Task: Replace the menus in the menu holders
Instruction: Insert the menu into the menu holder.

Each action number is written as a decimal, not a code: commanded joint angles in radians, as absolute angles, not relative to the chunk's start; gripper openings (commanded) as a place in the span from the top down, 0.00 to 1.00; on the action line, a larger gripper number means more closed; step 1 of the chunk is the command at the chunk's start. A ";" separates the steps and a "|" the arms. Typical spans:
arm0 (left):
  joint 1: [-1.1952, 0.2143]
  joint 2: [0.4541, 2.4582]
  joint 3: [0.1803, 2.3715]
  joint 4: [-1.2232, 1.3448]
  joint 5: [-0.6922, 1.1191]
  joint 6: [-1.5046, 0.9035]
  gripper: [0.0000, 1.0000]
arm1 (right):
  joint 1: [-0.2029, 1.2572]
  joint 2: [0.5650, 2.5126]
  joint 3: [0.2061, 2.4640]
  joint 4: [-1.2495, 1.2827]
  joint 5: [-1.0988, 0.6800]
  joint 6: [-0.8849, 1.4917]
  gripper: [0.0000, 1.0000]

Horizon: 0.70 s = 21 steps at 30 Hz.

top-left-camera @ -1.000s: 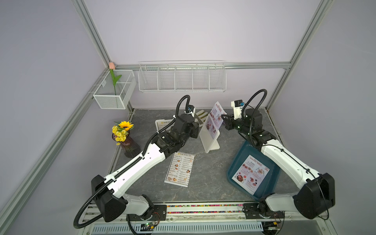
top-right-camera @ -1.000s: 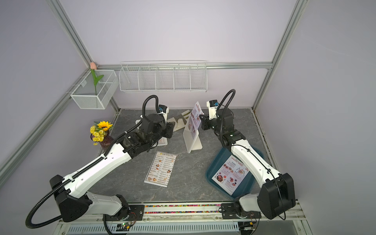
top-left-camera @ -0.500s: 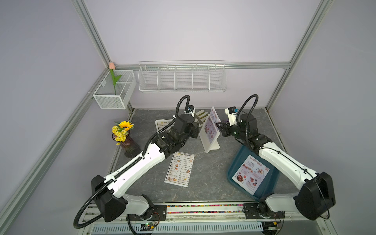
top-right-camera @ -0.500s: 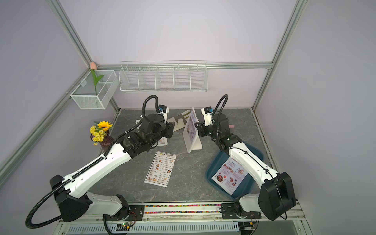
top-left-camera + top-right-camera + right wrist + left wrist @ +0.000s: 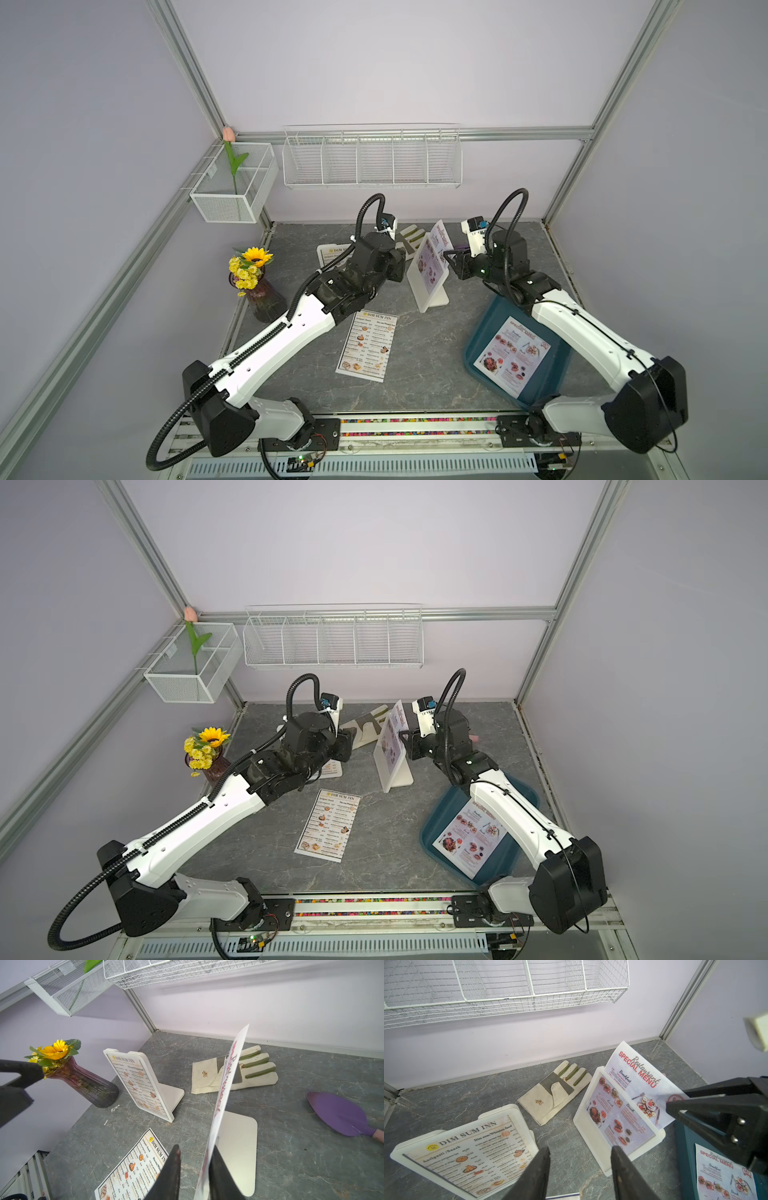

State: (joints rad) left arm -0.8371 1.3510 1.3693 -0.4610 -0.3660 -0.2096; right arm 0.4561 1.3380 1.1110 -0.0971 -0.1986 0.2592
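Tabletop (image 5: pixel 428 365) is bearing the middle menu holder (image 5: pixel 580 1126), standing with a SPECIAL MENU sheet (image 5: pixel 639 1076) sticking partly out its top: insertion looks underway. Right pincer (image 5: pixel 196 1150) is straddling the sheet, jaws slightly parted, not pinching; left pincer (image 5: pixel 581 1149) is hovering spread, empty. Next, likely: pressing the sheet fully down.
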 commanded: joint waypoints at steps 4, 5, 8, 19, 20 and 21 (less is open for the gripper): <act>-0.839 1.332 1.364 -0.454 -0.361 -0.235 0.50 | 0.443 1.376 1.158 -0.110 -0.163 0.249 0.79; -0.839 1.332 1.364 -0.455 -0.360 -0.236 0.50 | 0.441 1.379 1.160 -0.110 -0.166 0.250 0.81; -0.839 1.331 1.367 -0.460 -0.361 -0.238 0.50 | 0.440 1.386 1.157 -0.112 -0.199 0.257 0.83; -0.839 1.330 1.371 -0.449 -0.356 -0.242 0.50 | 0.452 1.403 1.136 -0.169 -0.248 0.253 0.84; -0.838 1.330 1.371 -0.449 -0.354 -0.242 0.50 | 0.454 1.415 1.143 -0.177 -0.252 0.250 0.84; -0.838 1.329 1.372 -0.449 -0.355 -0.242 0.50 | 0.457 1.426 1.152 -0.187 -0.260 0.247 0.84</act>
